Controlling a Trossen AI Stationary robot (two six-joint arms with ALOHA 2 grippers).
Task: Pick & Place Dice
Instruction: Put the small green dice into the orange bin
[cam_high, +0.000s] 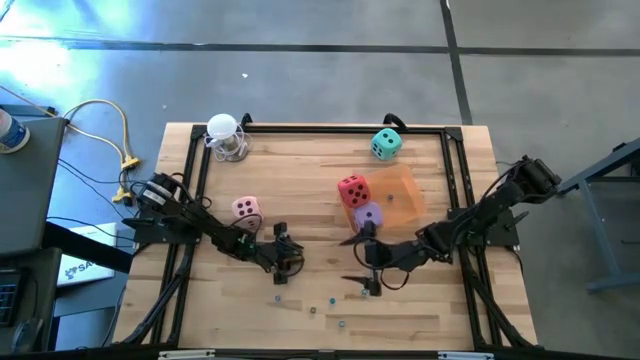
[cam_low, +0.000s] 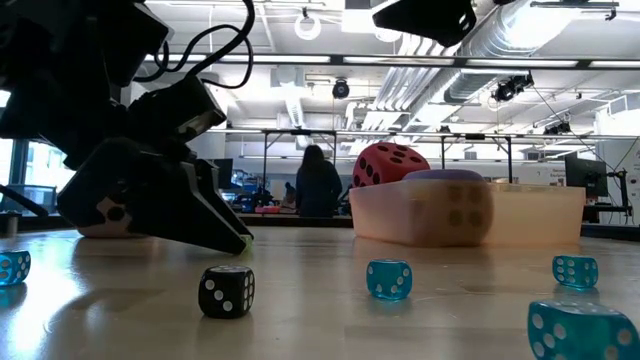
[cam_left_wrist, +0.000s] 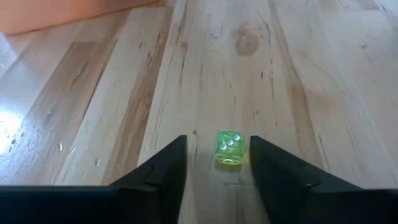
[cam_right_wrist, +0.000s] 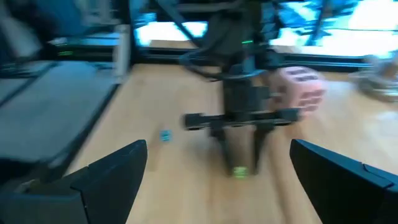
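Seemingly most remains. The purple die (cam_high: 368, 215) sits in the orange tray (cam_high: 400, 190) at 2 o'clock of centre, with the red die (cam_high: 352, 188) touching its edge. The pink die (cam_high: 246, 208) at 9 o'clock and the teal die (cam_high: 386, 144) at 1 o'clock lie loose. The left gripper (cam_left_wrist: 217, 149), at 8 o'clock, has its fingers apart astride a small green die (cam_left_wrist: 229, 148). The right gripper (cam_high: 350, 261) waits spread wide at 4 o'clock. The bench (cam_high: 300, 320) is pale planked wood. Beyond it is a workshop with ceiling ducts and a distant person (cam_low: 315, 180).
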